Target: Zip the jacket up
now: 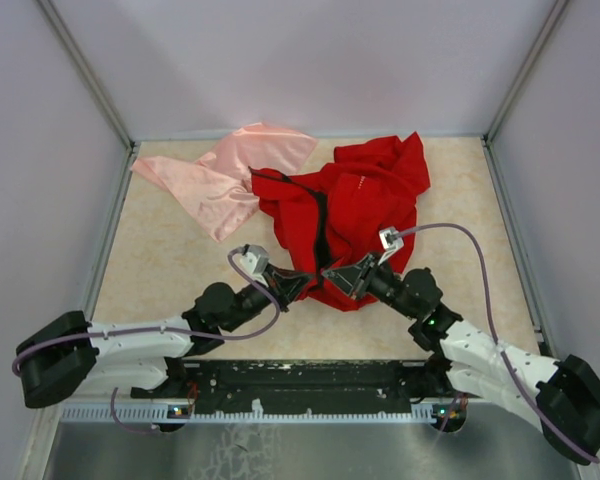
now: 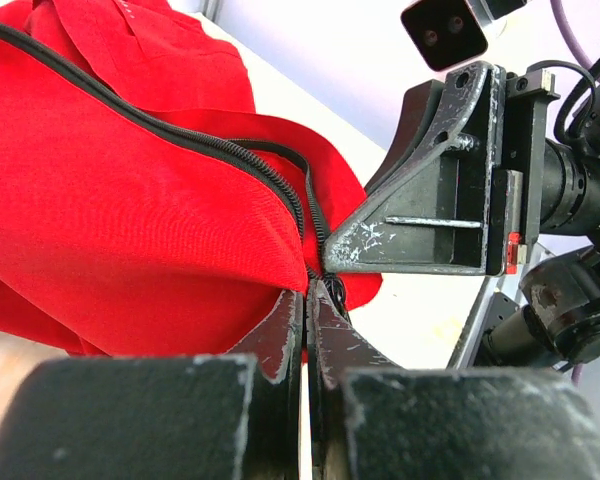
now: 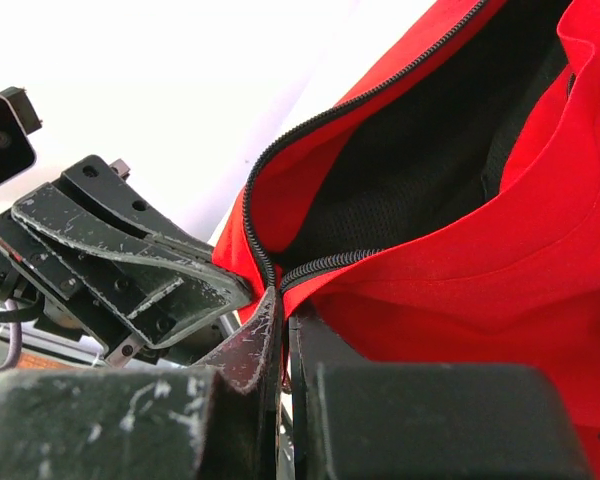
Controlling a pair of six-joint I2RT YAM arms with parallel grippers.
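The red jacket (image 1: 350, 205) lies crumpled in the middle of the table, its black front zipper (image 1: 322, 225) open, the two tooth rows parting upward from the bottom hem. My left gripper (image 1: 302, 284) and right gripper (image 1: 332, 276) meet tip to tip at the near hem. In the left wrist view the left gripper (image 2: 310, 288) is shut on the jacket (image 2: 130, 200) at the zipper's lower end (image 2: 315, 235). In the right wrist view the right gripper (image 3: 283, 305) is shut on the jacket (image 3: 480, 250) where the two tooth rows (image 3: 325, 262) join. The slider is hidden.
A pale pink shiny cloth (image 1: 230, 175) lies at the back left, touching the jacket's left edge. Walls enclose the beige table (image 1: 160, 260) on three sides. The other gripper shows close in each wrist view: right (image 2: 440, 200), left (image 3: 130, 270).
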